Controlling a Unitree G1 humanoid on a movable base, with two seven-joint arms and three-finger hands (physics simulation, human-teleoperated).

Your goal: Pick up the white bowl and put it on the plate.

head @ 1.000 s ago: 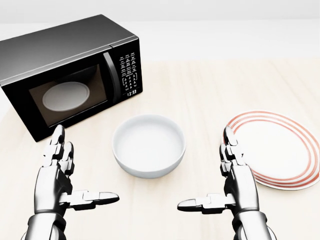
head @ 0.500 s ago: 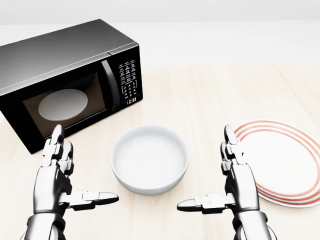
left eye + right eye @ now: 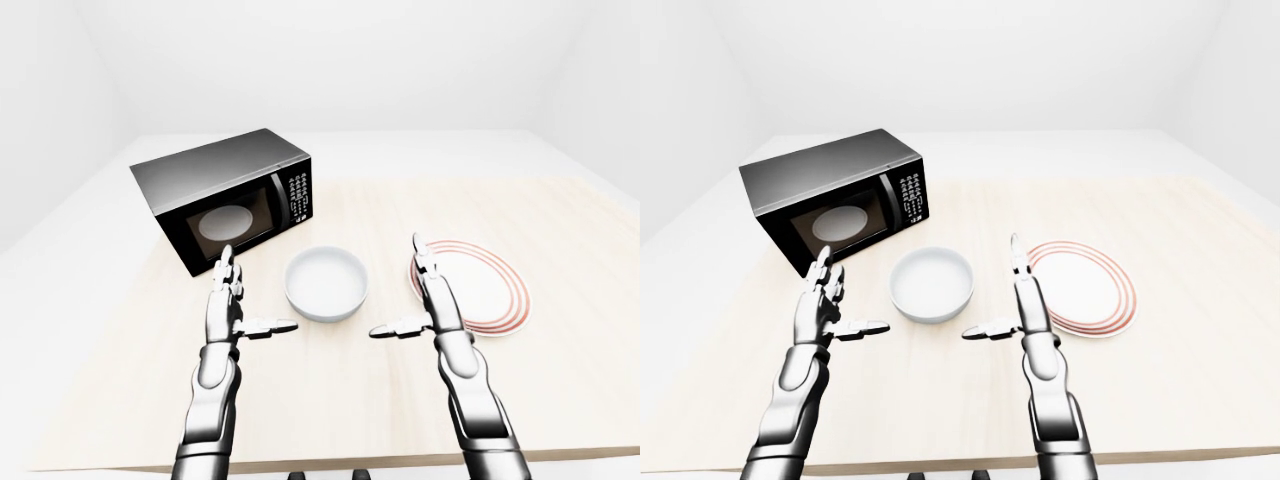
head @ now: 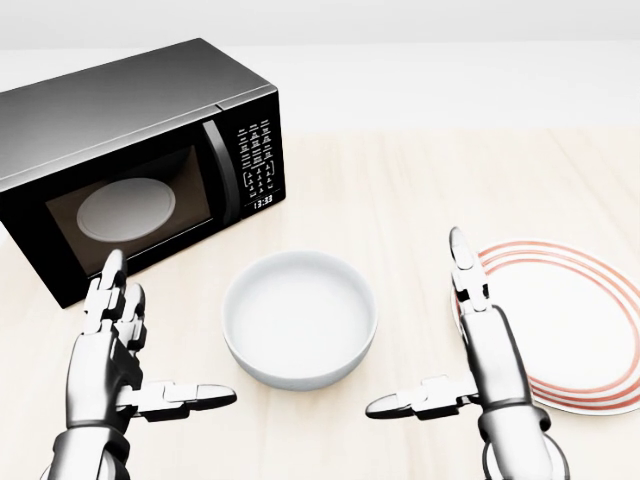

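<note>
The white bowl sits empty on the wooden table, in the lower middle of the head view. The white plate with red rings lies to its right. My left hand is open to the left of the bowl, fingers up, thumb pointing toward it. My right hand is open between the bowl and the plate, fingers up, thumb pointing left. Neither hand touches the bowl.
A black microwave with its door shut stands at the upper left of the head view, above the left hand. The light wooden table stretches right and up; its near edge shows in the left-eye view.
The view settled after shifting a second ago, leaving the bowl and plate lower in the picture. In the last half second my right hand stretched its fingers straighter and moved slightly right.
</note>
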